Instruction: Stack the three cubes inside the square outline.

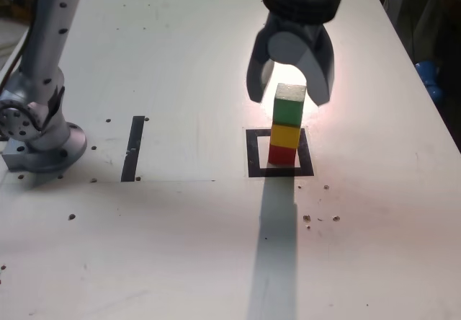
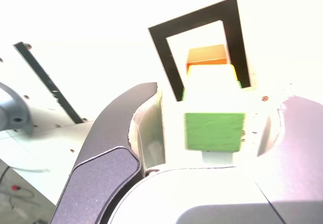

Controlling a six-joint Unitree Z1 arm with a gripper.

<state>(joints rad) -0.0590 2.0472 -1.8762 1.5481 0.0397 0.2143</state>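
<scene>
On the white table (image 1: 180,248), matte and faintly speckled, lies the square outline (image 1: 253,154), a thick flat frame of black tape with a white centre. All three cubes stand inside it as one straight tower: the red cube (image 1: 282,155) sits on the white centre, the yellow cube (image 1: 285,136) rests squarely on the red, and the green cube (image 1: 289,109) tops the stack. Each is a plain solid-coloured block with sharp edges and smooth faces; the green one's top is washed pale by the bright light falling on it (the glare also bleaches the table just behind the outline).

The tool (image 1: 289,96) hangs directly above the outline, its two curved, glossy grey fingers (image 1: 256,75) spread apart to either side of the green cube. In the exterior view a gap shows between each fingertip and the block, and in the wrist view the green cube (image 2: 214,130) sits between the pale inner pads with free space at both sides, so the tool is open and grips nothing.

A thin straight black strip (image 1: 134,148) lies flat on the table well to the exterior view's left of the outline, and farther that way stands the arm's rounded metal base (image 1: 39,129). A long dark shadow of the tower runs from the outline toward the near table edge. Small dark specks dot the table just beyond the outline's near right corner.
</scene>
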